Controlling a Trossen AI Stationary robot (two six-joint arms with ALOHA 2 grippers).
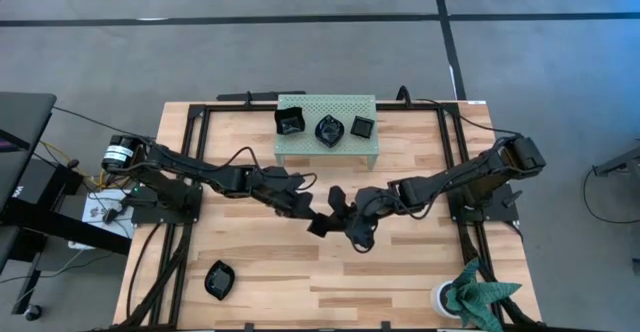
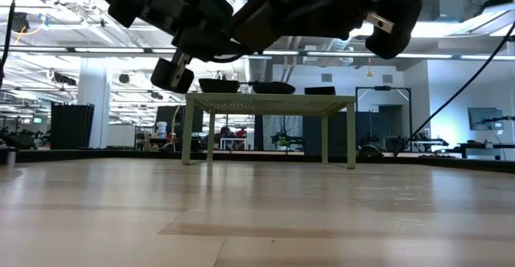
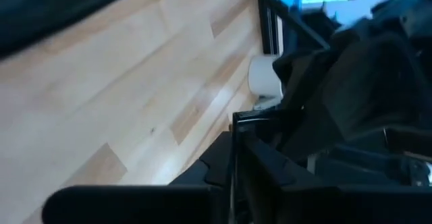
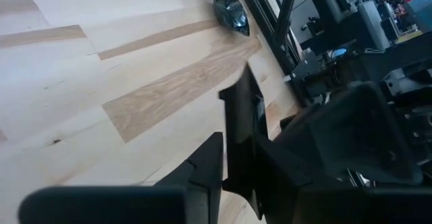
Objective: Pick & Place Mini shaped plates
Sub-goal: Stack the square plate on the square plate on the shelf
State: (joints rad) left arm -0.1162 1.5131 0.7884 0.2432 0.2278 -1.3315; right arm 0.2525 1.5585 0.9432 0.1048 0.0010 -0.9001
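Passing a small black plate [image 1: 319, 225] between grippers in mid-air, in front of the green rack [image 1: 328, 144]. Right gripper [image 1: 338, 212] is clamped on its edge; left gripper [image 1: 305, 208] touches it, grip unclear. Next: left lets go, right carries it to the rack. No readable writing.

- High view looks straight down on the whole pale wooden table [image 1: 260, 262].
- Low view looks level across it; both show the pale green perforated rack [image 1: 328, 147].
- Wrist views sit close above the boards.
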